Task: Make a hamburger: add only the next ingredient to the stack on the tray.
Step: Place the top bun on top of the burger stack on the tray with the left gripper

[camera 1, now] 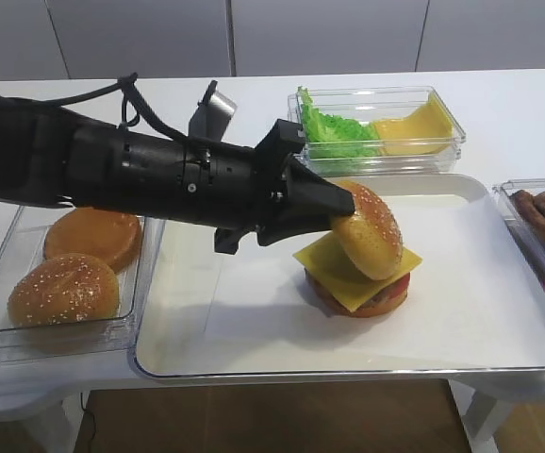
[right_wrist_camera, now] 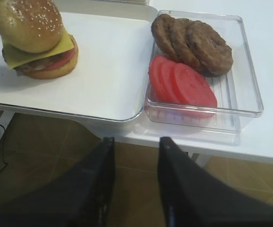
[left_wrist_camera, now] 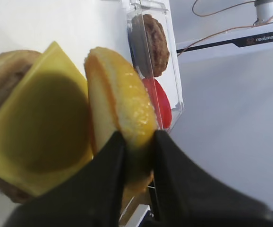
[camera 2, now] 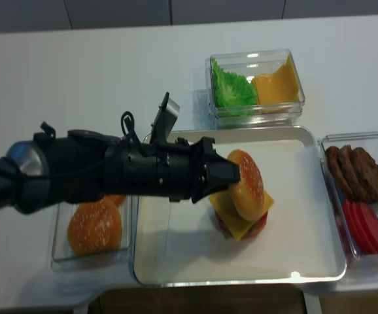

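Left wrist view: the left gripper (left_wrist_camera: 135,142) is clamped on the edge of the sesame bun top (left_wrist_camera: 120,116), both dark fingers pinching its rim so the bun hangs on edge, tilted steeply, its cut face turned toward the cheese slice (left_wrist_camera: 39,127). In the high view the bun's lower edge sits on or just above the cheese, leaning against the stack (camera 1: 357,283) rather than lying flat on it. The stack stands near the middle of the tray (camera 1: 499,363), cheese corners overhanging the tomato and patty.

The right gripper (right_wrist_camera: 135,161) hangs off the table's front edge, a little above table height, with nothing between its fingers; they stand a little apart, and I cannot tell whether it counts as open or shut.

Risks, as I judge them: released at this tilt, the bun could roll off the cheese or land on its side on the paper. Pushing down to flatten it could drag the cheese sideways or shove the whole stack across the tray. The fingers pinch deep into soft bread, so it may cling to one finger when the jaws part.
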Tool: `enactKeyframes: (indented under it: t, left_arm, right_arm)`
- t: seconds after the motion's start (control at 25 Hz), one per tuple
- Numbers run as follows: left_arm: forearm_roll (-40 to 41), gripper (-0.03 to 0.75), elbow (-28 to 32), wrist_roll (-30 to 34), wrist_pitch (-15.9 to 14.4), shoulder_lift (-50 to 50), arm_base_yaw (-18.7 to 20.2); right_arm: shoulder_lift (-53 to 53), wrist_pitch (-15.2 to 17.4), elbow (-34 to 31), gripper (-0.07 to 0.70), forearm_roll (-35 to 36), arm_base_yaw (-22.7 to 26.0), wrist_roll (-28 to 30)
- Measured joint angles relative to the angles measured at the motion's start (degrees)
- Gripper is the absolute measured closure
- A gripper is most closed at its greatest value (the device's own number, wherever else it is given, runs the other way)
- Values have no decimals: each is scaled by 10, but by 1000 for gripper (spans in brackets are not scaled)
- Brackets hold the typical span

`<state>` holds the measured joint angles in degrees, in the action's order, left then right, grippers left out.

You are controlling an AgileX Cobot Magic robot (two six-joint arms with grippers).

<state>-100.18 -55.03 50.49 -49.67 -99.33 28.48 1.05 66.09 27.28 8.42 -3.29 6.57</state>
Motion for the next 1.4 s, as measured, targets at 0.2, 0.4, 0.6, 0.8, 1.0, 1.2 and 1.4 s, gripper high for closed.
enactKeyframes:
  t: [0.2, 0.4, 0.6, 0.8, 1.0, 1.2, 1.4]
  left_arm:
    - [0, 584, -4, 1, -11, -4, 0]
    - [0, 585, -4, 1, -13, -4, 0]
    - [0, 586, -4, 1, -12, -4, 0]
    - [0, 575, -4, 16, -12, -4, 0]
    - [0, 517, -4, 18, -12, -4, 0]
    - [1, 456, -4, 19, -7, -4, 0]
    - [8, 412, -4, 27, -5, -4, 0]
  right_arm:
    - [0, 0, 0, 406, 0, 0, 0]
    - [0, 0, 0, 420, 0, 0, -1]
    - [0, 0, 0, 423, 0, 0, -1]
    - [0, 0, 0, 423, 0, 0, -1]
    - [0, 0, 0, 423, 0, 0, -1]
    - [0, 0, 0, 423, 0, 0, -1]
    - [0, 0, 0, 423, 0, 0, -1]
